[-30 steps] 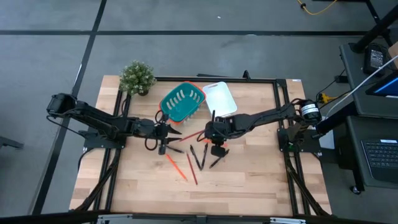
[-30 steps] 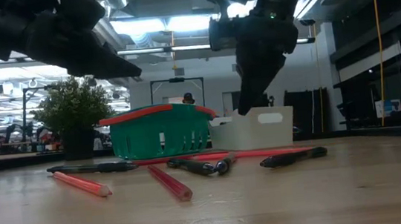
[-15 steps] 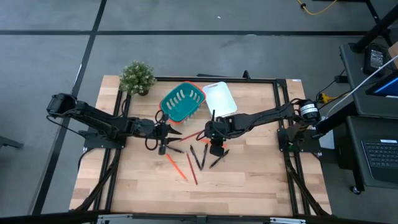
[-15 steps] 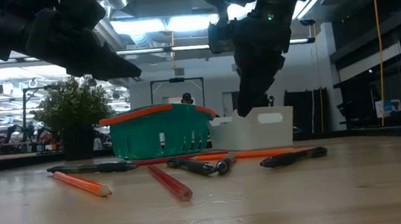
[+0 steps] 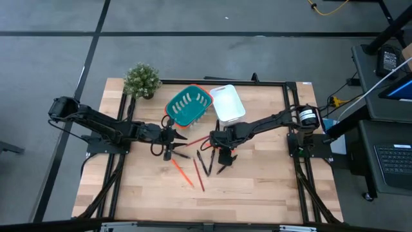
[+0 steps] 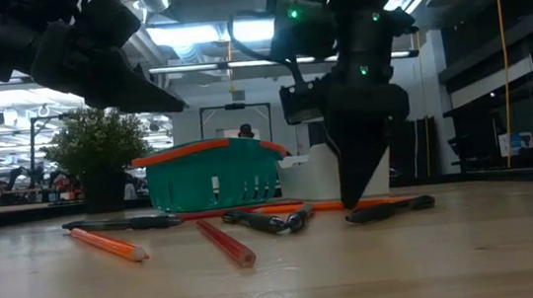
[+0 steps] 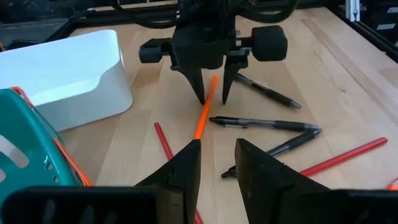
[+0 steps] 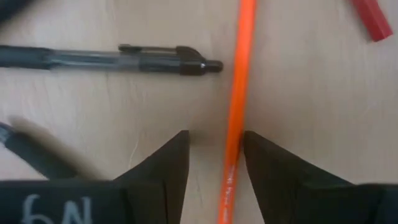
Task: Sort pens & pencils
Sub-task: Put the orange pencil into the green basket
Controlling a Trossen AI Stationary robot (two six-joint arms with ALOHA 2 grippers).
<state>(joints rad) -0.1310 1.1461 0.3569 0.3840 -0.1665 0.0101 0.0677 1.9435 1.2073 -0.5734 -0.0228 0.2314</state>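
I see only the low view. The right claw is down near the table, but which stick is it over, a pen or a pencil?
Observer: An orange pencil lies between the two sides of the right claw, which is open and not gripping it.
Operator: Is the black pen near it in the way?
Observer: No, the black pen ends beside the pencil, outside the claw.
Operator: And the left claw?
Observer: The left claw is open and holds nothing.

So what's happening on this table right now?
Black pens and red and orange pencils lie scattered on the wooden table. The right gripper is down at the table, fingers open, straddling an orange pencil. The left gripper hovers open near the green basket. A white bin sits beside it.
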